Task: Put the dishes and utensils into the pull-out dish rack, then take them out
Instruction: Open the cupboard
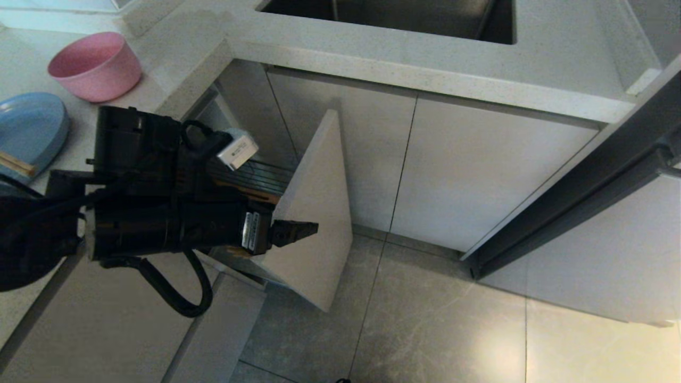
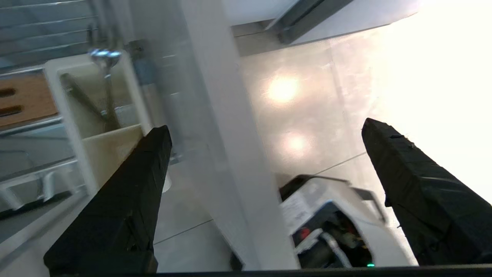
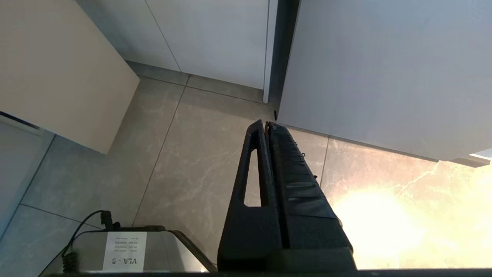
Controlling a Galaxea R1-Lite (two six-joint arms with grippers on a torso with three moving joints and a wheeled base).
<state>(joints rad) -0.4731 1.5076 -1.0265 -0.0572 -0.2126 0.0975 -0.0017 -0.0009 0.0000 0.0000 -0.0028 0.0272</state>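
1. Nearest the head camera is the left arm, its left gripper (image 1: 298, 232) reaching low across the beige front panel (image 1: 319, 213) of the pull-out dish rack (image 1: 260, 178). In the left wrist view its fingers (image 2: 127, 200) stand wide apart with nothing between them; the panel's edge runs through the gap.
2. The rack is drawn out from under the counter (image 1: 425, 69). Its chrome wires, the slotted wooden strip (image 2: 23, 100) and the white utensil caddy (image 2: 100, 115) show beside the panel. The parts in view hold no dishes; the caddy holds utensils, a metal fork among them.
3. The things to load sit on the counter at the robot's left: the pink bowl (image 1: 96, 65) upright, the blue plate (image 1: 29, 133) just beside it, and the chopsticks (image 1: 16, 164) lying on the plate.
4. Handling, as a judgement: the bowl looks light, stiff plastic with smooth sides, so a pinch over the rim should hold better than a squeeze on the wall. The plate is shallow and likely slippery; its raised rim is the only real purchase. The chopsticks are thin and may roll or split apart, so take both together near the middle.
5. The right gripper (image 3: 267, 127) hangs parked over the floor tiles (image 3: 192, 161), its fingers pressed together and empty.
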